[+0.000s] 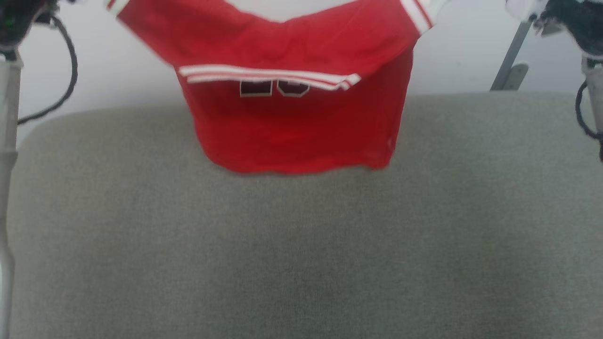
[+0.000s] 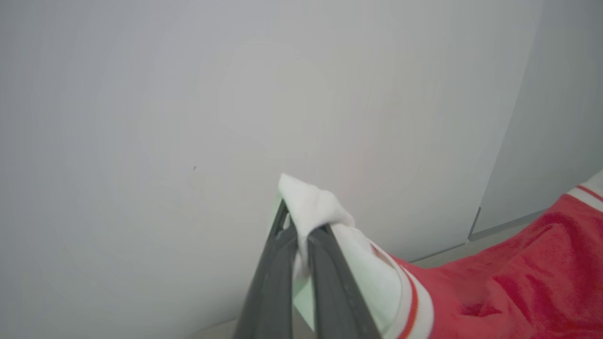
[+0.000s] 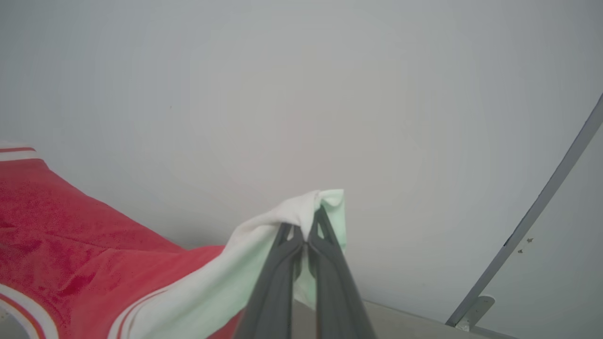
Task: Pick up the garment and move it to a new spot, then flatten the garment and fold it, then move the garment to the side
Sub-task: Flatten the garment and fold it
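Because both long dark finger pairs are pinched on its white sleeve panels, the soft bright-red short-sleeved garment [image 1: 292, 127] hangs stretched between the two arms, in front of the pale grey wall [image 2: 188, 117] and above the far part of the grey-green woven fabric surface [image 1: 301, 259]. In the left wrist view the left gripper [image 2: 301, 221] is clamped on a bunched knob of white sleeve cloth that pokes out past its fingertips [image 2: 325, 235]. From there the sleeve runs down and to the right through a thin red-and-white striped edge into the red body [image 2: 518, 273]. The right wrist view mirrors this: the right gripper [image 3: 304, 230] is closed on a white fold that rises just past its tips. The white panel trails away to the left into striped trim and rumpled red cloth [image 3: 70, 235]. Seen from the head, the shirt sags in the middle between the raised corners, with a striped sleeve band at each top corner. An upper layer is folded forward, so a white-and-red striped band crosses the front and covers the top of two dark, pale-outlined numerals. Below that the red cloth narrows to a slightly wavy hem over the surface's far edge, though whether the hem touches it cannot be told. The picture is soft with blur. A black cable [image 1: 70, 70] loops at the upper left, and a slanted grey metal bar [image 1: 511, 52] stands against the wall at the upper right.
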